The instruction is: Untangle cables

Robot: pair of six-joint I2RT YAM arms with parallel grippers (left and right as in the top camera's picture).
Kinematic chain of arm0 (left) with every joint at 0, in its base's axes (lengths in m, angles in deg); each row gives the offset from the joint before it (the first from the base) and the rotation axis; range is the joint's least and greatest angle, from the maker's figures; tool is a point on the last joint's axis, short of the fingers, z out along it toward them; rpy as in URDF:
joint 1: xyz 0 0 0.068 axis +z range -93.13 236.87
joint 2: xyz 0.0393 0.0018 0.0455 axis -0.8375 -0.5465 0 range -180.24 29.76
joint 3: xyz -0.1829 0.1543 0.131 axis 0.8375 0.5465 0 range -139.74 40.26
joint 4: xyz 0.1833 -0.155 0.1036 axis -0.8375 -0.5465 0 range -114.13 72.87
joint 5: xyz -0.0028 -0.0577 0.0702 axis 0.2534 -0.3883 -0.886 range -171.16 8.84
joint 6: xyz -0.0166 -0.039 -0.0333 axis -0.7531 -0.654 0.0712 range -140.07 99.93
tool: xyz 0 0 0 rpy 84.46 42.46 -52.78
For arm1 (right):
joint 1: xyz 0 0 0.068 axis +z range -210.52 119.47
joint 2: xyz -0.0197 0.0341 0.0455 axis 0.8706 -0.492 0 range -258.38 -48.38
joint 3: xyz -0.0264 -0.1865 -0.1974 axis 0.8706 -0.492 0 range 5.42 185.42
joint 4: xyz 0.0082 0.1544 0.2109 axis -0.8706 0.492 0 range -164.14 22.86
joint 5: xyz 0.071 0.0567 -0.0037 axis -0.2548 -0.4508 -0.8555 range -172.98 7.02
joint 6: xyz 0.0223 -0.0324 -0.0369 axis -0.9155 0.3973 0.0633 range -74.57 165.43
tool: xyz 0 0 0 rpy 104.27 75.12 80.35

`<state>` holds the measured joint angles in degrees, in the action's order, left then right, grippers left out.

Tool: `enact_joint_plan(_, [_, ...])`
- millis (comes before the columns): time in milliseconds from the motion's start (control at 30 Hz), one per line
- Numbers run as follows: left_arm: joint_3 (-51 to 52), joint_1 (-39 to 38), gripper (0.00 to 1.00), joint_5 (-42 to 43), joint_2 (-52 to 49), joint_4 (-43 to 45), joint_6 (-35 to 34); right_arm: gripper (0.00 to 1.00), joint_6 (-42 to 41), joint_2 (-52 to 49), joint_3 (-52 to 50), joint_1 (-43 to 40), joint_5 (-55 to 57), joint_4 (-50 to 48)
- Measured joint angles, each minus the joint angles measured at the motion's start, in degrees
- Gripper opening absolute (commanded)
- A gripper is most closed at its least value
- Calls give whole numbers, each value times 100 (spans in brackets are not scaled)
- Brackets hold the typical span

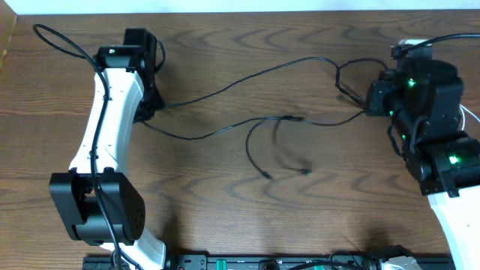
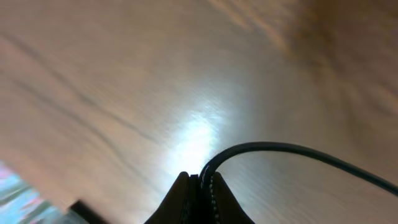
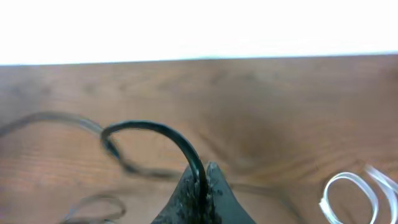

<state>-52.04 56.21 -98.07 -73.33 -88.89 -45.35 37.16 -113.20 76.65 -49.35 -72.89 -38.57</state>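
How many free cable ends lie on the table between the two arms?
2. The left end finishes a black cable that curls downward; the right end lies apart to its right. Others may be hidden.

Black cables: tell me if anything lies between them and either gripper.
Nothing does. The left gripper is shut on a black cable, and the right gripper is shut on another black cable. Bare table lies around them.

Even overhead light, glare patch on table point(image 2: 199, 134), blurred wrist views
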Motion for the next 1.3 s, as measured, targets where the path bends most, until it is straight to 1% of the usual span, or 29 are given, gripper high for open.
enact_joint_plan(133, [321, 17, 8, -409, 0, -9, -142, 1, 116, 216, -9, -4, 315, -693])
enact_joint_plan(233, [376, 28, 8, -511, 0, -9, -258, 1, 205, 363, -9, -4, 437, -1311])
enact_joint_plan(333, [378, 31, 8, -579, 0, -24, -323, 1, 254, 435, -11, -7, 649, -1611])
enact_joint_plan(367, [393, 46, 8, -601, 0, -15, -326, 1, 269, 450, -11, -7, 920, -1620])
enact_joint_plan(533, [686, 289, 8, -640, 0, 142, -391, 1, 286, 452, -11, -116, 2465, -1563])
enact_joint_plan(600, [732, 490, 8, -636, 0, 155, -507, 1, 282, 452, -11, -319, 2942, -1495])
enact_joint_plan(667, [737, 748, 8, -636, 0, 214, -730, 1, 205, 450, -11, -730, 3324, -1285])
enact_joint_plan(800, [741, 1338, 7, -393, 0, 474, -973, 1, -28, 452, -11, -1357, 3495, -914])
enact_joint_plan(933, [745, 1858, 7, 284, 0, 732, -1082, 1, -249, 450, -11, -1816, 3268, -675])
enact_joint_plan(1133, [745, 2028, 8, 651, 0, 911, -1222, 1, -625, 372, -11, -2225, 3139, -505])
enact_joint_plan(1233, [745, 2129, 8, 728, 0, 1012, -1290, 1, -798, 236, -11, -2570, 3101, -352])
enact_joint_plan(1300, [745, 2229, 7, 763, 0, 1029, -1451, 1, -916, 146, -11, -2861, 3047, -258])
